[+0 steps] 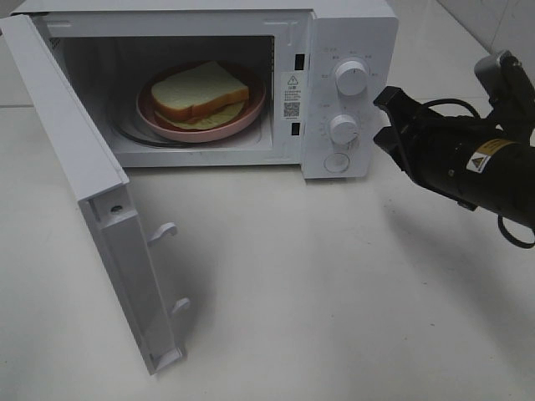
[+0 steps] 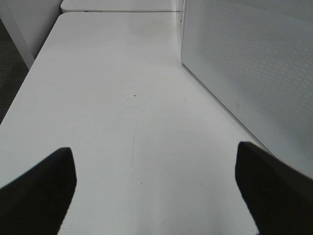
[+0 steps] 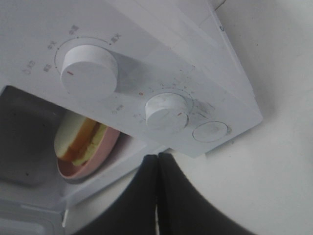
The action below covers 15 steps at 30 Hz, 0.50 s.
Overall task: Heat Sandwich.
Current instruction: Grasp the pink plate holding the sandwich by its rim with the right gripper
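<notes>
The sandwich (image 1: 201, 90), white bread with a tan crust, lies on a round pink plate (image 1: 194, 134) inside the open microwave (image 1: 351, 25). In the right wrist view the sandwich (image 3: 78, 139) and plate (image 3: 101, 155) show through the opening. My right gripper (image 1: 383, 117) is shut and empty, hovering just right of the control panel, level with the lower knob (image 1: 343, 129). Its fingers (image 3: 157, 161) point at the panel below that knob (image 3: 166, 111). My left gripper (image 2: 154, 149) is open over the bare table beside the outer face of the microwave's open door; the exterior high view does not show it.
The microwave door (image 1: 92, 209) swings wide open toward the front left, with its latch hooks (image 1: 165, 230) sticking out. The panel also carries an upper knob (image 1: 352, 77) and a round button (image 1: 337, 162). The plate rests on a glass turntable (image 1: 129, 134). White table (image 1: 318, 292) lies in front.
</notes>
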Tool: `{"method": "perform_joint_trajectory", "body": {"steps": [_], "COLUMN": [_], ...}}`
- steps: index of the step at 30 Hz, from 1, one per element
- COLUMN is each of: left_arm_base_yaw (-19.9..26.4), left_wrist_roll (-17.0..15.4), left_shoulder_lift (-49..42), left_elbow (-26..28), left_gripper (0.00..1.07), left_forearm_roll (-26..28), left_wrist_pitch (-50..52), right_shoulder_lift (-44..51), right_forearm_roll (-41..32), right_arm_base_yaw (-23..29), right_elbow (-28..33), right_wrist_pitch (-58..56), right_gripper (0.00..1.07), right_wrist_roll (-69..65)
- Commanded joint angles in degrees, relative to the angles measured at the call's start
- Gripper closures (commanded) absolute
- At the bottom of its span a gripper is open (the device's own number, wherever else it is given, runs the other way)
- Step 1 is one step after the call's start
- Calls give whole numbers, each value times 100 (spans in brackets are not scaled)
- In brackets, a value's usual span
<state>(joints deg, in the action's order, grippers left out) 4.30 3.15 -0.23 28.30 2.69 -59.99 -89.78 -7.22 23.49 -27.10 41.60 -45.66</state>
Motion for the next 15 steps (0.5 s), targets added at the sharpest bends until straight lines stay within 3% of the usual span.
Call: {"method": "perform_joint_trajectory", "body": {"steps": [1,5,11,15], "left_arm_base_yaw": [6,6,6,6], "left_wrist_roll": [0,0,0,0], "left_shoulder_lift": [-92,-92,-92,-92], "left_elbow": [-11,-11,-11,-11], "left_gripper": [25,25,25,25], "left_forearm_roll": [34,34,34,34], "left_wrist_pitch": [52,52,52,52], "right_shoulder_lift": [390,745,974,974], "right_forearm_roll": [86,86,86,86], "right_arm_base_yaw": [0,-17,-17,-17], "right_elbow": [-40,-286,-1209,-1564], "right_wrist_pitch": [-751,-1816,-4320,-5031], "right_gripper": [107,107,107,107], "right_wrist_roll": [848,1627,2859,3295]}}
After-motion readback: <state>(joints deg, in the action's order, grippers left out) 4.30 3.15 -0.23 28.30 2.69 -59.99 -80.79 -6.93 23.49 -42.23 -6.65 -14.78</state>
